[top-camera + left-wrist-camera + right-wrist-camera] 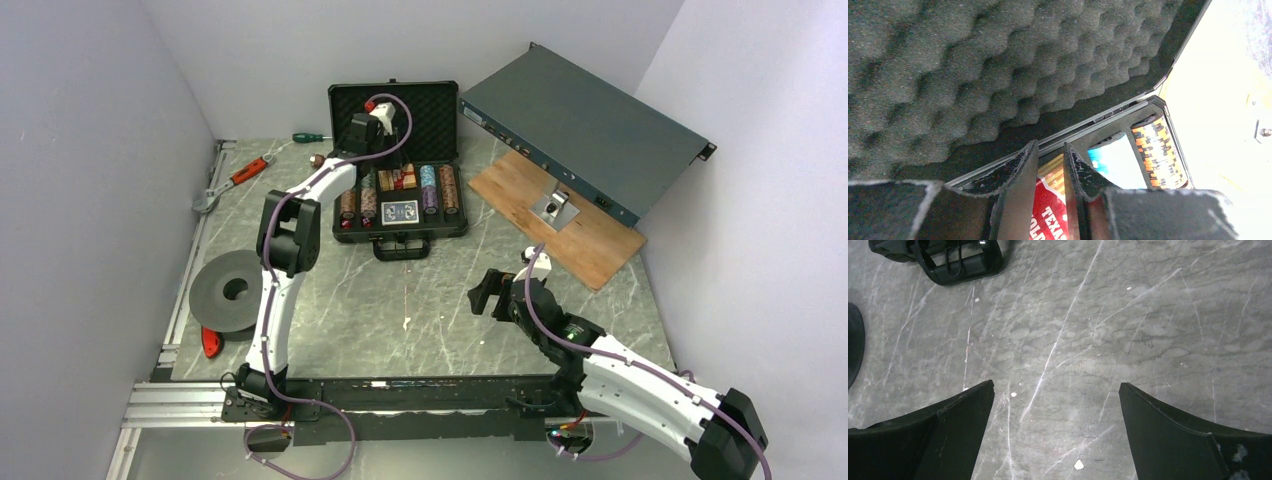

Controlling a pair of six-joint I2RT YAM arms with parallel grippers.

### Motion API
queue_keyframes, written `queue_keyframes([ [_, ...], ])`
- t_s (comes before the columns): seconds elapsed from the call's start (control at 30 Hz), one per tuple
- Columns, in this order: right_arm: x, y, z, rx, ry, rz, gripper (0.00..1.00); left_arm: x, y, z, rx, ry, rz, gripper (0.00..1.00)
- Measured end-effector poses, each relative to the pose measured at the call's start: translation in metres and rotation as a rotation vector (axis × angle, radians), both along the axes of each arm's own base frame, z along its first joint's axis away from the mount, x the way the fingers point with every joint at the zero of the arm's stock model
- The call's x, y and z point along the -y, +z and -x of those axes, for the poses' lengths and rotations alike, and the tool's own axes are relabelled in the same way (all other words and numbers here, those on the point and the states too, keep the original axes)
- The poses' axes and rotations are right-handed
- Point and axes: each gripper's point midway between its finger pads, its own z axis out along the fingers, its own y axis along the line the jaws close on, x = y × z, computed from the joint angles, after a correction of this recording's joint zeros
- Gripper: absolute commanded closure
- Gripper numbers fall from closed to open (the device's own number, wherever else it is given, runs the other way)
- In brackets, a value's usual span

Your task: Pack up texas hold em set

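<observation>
Red deck [1049, 220], lower part cut off

The left arm [272, 300] is stretched far forward, the left gripper [1051, 146] held with fingers nearly together. The right arm [640, 388] is folded low, the right gripper [1057, 384] spread wide, pointed downward.

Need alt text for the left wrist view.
The left gripper has nearly closed fingers flanking a red box printed TEXAS, over the open black case; whether they grip it is unclear. The egg-crate foam lid fills the top, an orange-striped chip stack lies at right.
</observation>
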Motion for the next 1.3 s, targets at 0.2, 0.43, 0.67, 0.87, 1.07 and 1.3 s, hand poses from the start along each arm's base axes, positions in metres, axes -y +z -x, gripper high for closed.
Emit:
queue_keyframes([
  [0.2,0.000,0.003,0.000,0.007,-0.002,-0.010,0.01,0.007,-0.002,0.006,0.015,-0.037,-0.006,0.70],
  [0.43,0.001,0.004,0.001,0.011,-0.004,-0.019,0.01,0.008,-0.001,0.008,0.041,-0.056,-0.024,0.65],
  [0.67,0.001,0.003,0.001,0.009,-0.006,-0.019,0.01,0.011,0.007,0.016,0.055,-0.080,-0.047,0.46],
  [0.87,0.001,0.001,0.001,0.001,-0.005,-0.011,0.01,0.010,0.023,0.026,0.060,-0.086,-0.067,0.45],
  [1.07,0.001,-0.003,0.001,-0.011,-0.005,-0.001,0.01,-0.005,0.044,0.039,0.070,-0.041,-0.105,0.54],
  [1.3,-0.001,-0.009,0.002,-0.032,0.004,0.012,0.01,-0.027,0.042,0.069,0.026,0.024,-0.132,0.59],
])
